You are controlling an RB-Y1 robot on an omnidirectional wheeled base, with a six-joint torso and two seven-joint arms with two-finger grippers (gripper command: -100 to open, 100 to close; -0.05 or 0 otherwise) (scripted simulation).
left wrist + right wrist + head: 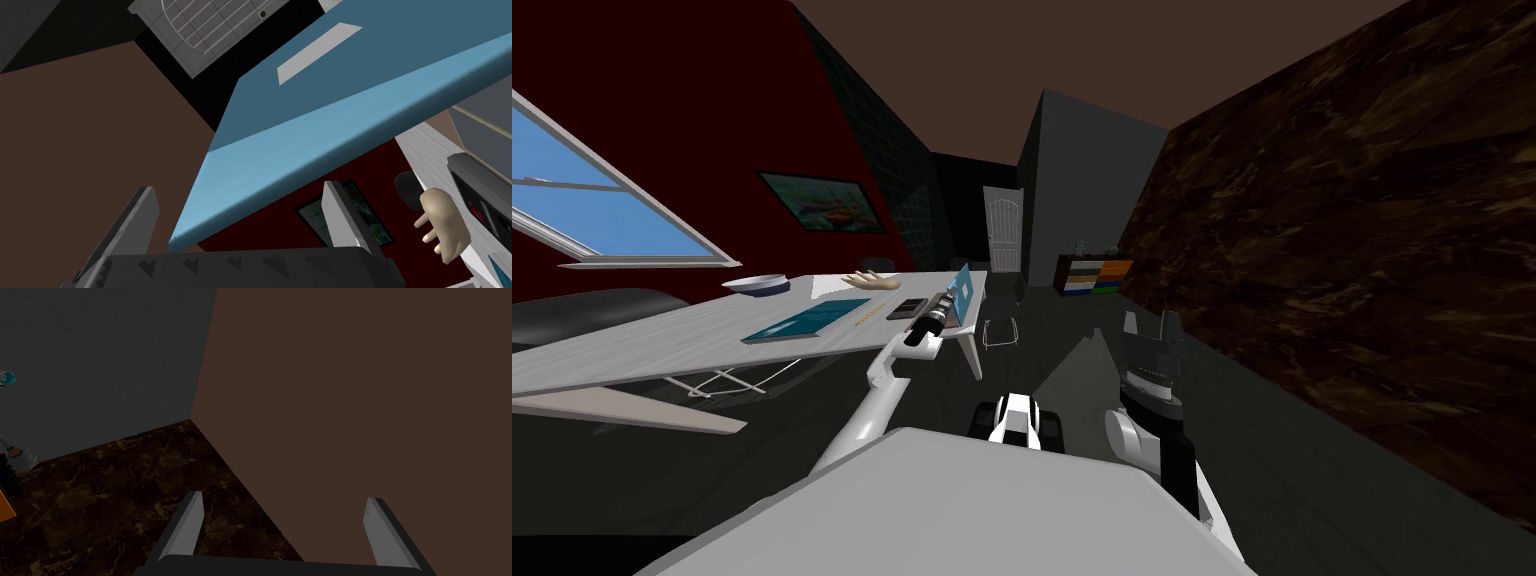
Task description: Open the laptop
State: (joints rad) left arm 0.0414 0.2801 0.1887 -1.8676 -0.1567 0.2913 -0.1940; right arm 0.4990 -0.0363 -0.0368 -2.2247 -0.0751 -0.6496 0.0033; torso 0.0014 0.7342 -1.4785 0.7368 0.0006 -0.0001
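Left hand (239,189) outstretched, agape — right hand (283,498) raised, agape.

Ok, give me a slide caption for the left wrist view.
Left gripper, fingers open, straddling one corner of the raised lid of the blue laptop.

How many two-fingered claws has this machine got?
2. The open left gripper is at the raised blue laptop lid; the open right gripper points up over the dark floor.

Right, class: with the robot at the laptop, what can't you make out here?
Screen and keyboard of the laptop: head view, too small, behind the left gripper.
Far end of its lid: left wrist view, cut off by the edge.
A dark flat thing on the table: head view, too small to name.
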